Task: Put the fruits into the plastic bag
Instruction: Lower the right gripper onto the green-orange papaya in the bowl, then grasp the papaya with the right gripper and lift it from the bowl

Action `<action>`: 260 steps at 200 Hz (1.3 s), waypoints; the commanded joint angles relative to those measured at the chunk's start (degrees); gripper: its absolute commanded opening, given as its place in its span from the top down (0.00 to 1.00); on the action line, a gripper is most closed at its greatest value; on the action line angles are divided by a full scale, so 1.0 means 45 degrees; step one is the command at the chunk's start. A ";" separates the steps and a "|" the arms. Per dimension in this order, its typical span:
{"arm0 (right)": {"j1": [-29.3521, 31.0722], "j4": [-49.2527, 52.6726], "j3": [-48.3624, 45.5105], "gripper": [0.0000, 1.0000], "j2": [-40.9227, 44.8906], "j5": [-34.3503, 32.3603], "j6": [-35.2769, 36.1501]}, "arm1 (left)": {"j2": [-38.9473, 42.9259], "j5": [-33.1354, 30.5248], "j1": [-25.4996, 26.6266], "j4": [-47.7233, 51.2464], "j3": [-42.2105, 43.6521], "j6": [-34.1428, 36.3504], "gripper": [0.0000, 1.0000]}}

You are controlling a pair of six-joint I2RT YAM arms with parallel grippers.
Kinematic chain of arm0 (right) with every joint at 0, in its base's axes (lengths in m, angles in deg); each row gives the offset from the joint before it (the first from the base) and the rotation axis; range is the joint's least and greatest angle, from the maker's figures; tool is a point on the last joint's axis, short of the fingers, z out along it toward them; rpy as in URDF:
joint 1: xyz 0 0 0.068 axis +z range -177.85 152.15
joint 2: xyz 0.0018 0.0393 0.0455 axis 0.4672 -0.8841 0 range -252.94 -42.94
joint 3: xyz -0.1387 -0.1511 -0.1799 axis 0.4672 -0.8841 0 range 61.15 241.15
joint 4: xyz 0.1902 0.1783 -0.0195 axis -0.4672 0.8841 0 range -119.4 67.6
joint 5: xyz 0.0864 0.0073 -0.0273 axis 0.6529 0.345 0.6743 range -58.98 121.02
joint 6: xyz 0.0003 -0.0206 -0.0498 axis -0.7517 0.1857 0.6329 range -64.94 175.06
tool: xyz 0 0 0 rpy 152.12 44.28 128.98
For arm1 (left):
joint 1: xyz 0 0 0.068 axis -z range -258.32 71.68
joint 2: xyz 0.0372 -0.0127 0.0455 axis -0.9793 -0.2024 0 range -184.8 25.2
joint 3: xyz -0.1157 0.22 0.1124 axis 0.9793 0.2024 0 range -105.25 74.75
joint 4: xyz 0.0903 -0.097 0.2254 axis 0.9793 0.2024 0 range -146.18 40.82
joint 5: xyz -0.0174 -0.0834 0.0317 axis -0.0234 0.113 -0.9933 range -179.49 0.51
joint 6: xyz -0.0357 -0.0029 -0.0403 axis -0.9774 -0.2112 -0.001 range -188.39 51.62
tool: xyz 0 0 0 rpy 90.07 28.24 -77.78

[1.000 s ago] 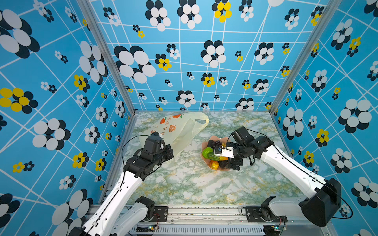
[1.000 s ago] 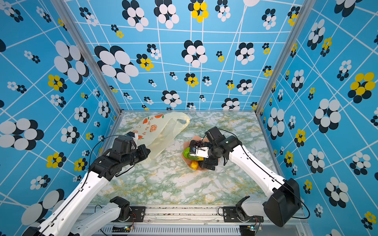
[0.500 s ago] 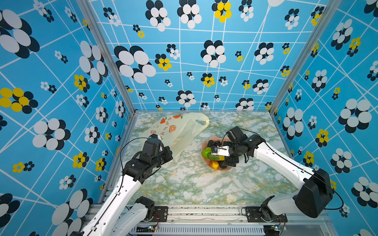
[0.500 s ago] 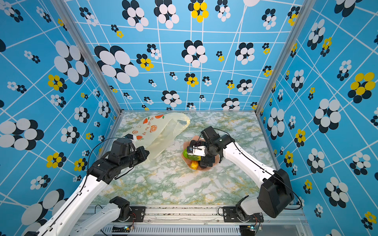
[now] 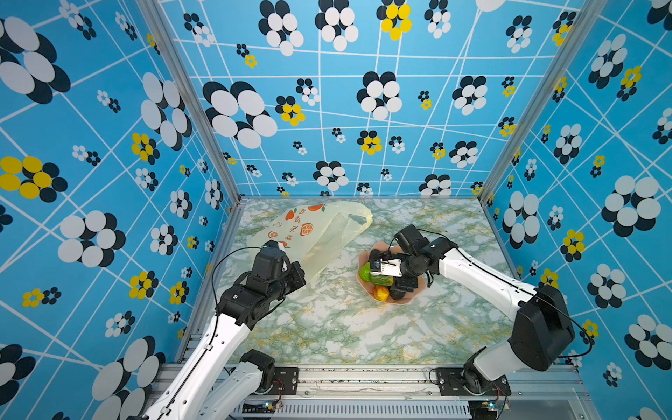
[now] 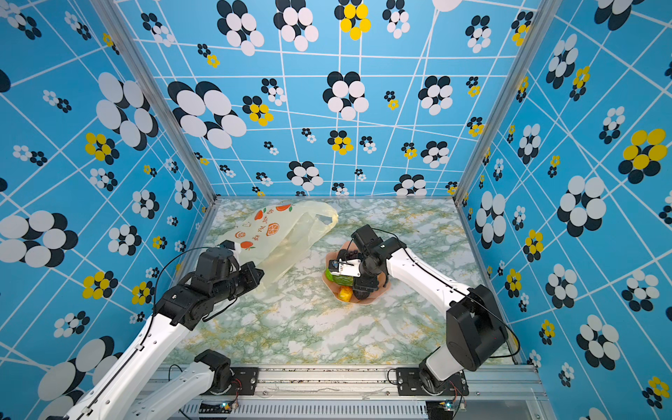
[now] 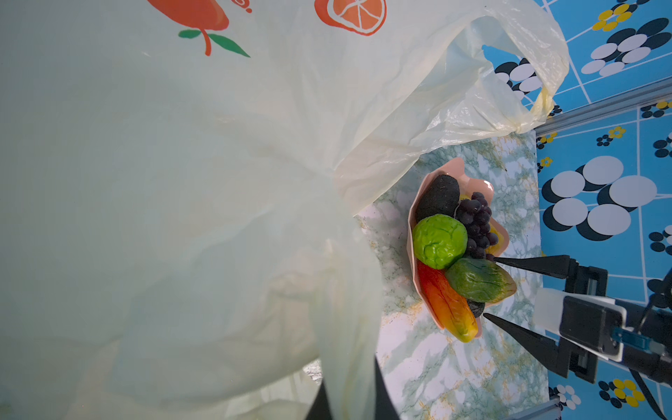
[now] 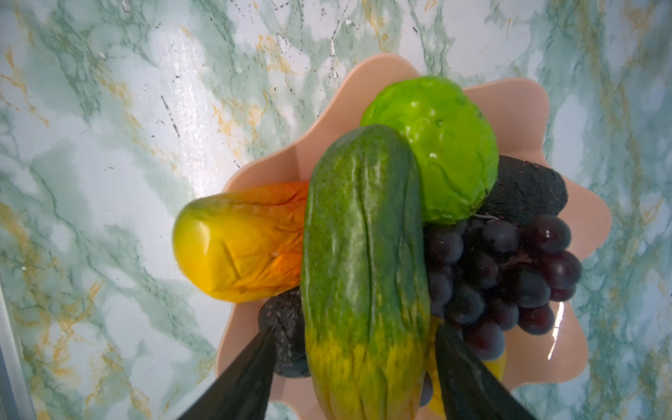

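Centre-right of both top views: right tool [image 8: 356, 329] spread astride mango [image 8: 363, 236] in pink bowl [image 8: 527, 105], poised to grasp. Left side: left tool [image 7: 349, 403] pinching plastic bag [image 5: 316, 232], seemingly propping its mouth.

The left arm [image 5: 218, 338] leans forward with its elbow bent, and the left gripper [image 7: 351, 400] is clamped tight. The right arm [image 5: 480, 280] reaches toward the middle, wrist turned leftward and tipped down. The right gripper [image 8: 356, 329] has its fingers parted.
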 commanded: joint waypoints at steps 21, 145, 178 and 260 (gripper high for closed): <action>0.0091 0.0005 0.0382 0.39 -0.0291 0.0007 -0.0131 | 0.0112 -0.0154 -0.0217 0.0046 0.0145 -0.0079 1.00; -0.0235 -0.0614 -0.0153 0.71 0.1226 0.0866 -0.1288 | -0.0266 0.0023 -0.0359 -0.0381 0.0057 -0.0050 1.00; -0.0798 -0.1162 -0.0475 0.74 0.1918 0.1884 -0.2880 | -0.0622 0.0165 -0.0372 -0.0586 -0.0102 0.0002 1.00; -0.1205 -0.6980 -0.1241 0.80 0.2636 0.5606 -1.6371 | -0.1092 0.0341 -0.0377 -0.0939 -0.0458 0.0184 1.00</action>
